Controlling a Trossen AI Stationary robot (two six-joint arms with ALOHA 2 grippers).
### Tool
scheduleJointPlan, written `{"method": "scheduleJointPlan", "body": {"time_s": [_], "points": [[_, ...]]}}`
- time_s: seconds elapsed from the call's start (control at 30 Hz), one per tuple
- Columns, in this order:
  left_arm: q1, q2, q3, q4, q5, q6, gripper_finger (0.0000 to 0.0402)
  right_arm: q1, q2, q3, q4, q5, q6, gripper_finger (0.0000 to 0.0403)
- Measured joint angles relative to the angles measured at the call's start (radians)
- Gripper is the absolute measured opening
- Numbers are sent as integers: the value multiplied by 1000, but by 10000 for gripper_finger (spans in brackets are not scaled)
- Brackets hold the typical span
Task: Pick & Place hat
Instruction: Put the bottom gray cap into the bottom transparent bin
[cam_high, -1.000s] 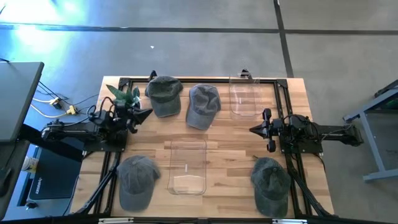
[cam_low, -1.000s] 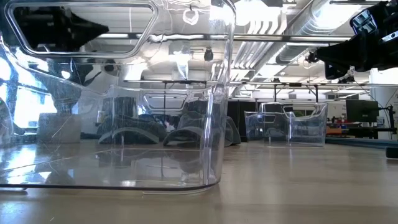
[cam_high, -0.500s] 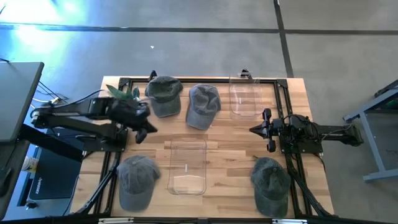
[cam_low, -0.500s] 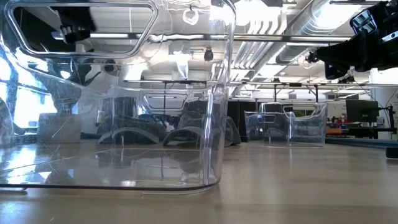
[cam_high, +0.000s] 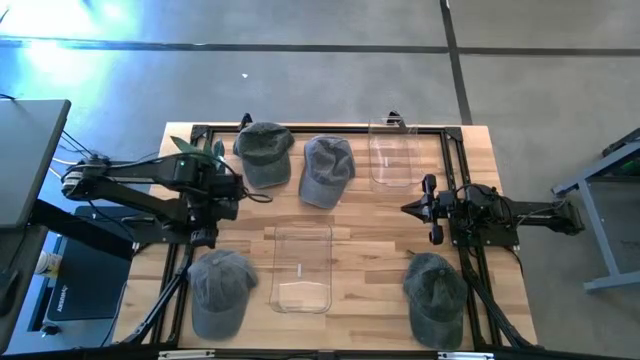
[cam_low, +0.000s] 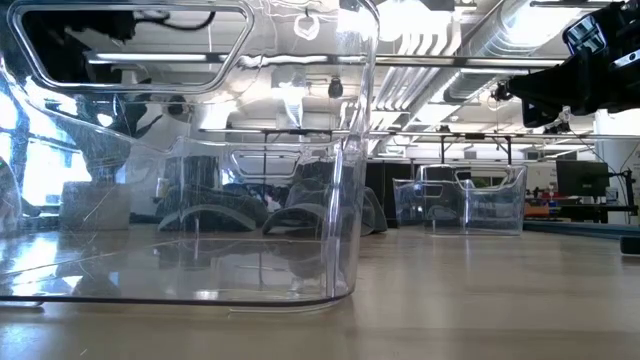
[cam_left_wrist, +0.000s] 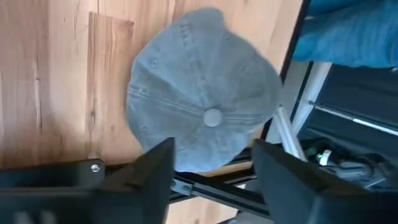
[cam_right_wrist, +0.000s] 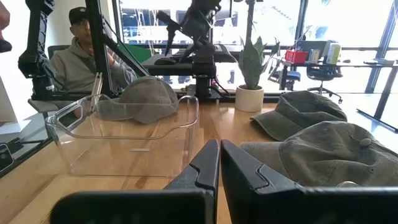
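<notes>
Several grey caps lie crown-up on the wooden table. One cap (cam_high: 220, 290) is at the near left, one (cam_high: 437, 295) at the near right, and two (cam_high: 265, 152) (cam_high: 327, 168) at the far edge. My left gripper (cam_high: 207, 222) is open and empty. It points down, above the table just far of the near-left cap. In the left wrist view its fingers (cam_left_wrist: 212, 149) stand apart with that cap (cam_left_wrist: 205, 112) below them. My right gripper (cam_high: 432, 210) is shut and empty at the table's right side, pointing left.
A clear plastic bin (cam_high: 302, 268) stands near the table's middle front, and another (cam_high: 395, 152) at the far right. A potted plant (cam_high: 195, 152) stands at the far left corner. A black frame rail (cam_left_wrist: 74, 171) runs along the table's left side. A person (cam_right_wrist: 81, 62) sits beyond the table's left side.
My left arm has moved from its resting place at the table's left edge and swung out over the table. Its gripper has tipped from pointing toward the table's right to pointing down, and has gone toward the near edge, closer to the near-left cap.
</notes>
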Motion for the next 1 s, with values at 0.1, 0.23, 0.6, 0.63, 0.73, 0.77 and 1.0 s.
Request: {"method": "scheduleJointPlan", "body": {"time_s": [0.1,0.23,0.6,0.63,0.73,0.77,1.0], "points": [[0,4,-67,39,-1,10,279,0,0,0,0,0,0,12],[0,2,-154,46,-3,68,315,0,0,0,2,0,0,12],[-80,2,-290,240,64,80,321,0,0,0,3,0,0,12],[-103,1,-298,266,79,76,321,0,0,0,3,0,0,12],[-176,2,-316,341,106,35,321,0,0,0,3,0,0,12],[-199,2,-320,366,110,14,321,0,0,0,3,1,0,12],[-332,2,-354,469,140,-169,321,0,0,0,3,1,0,12]]}}
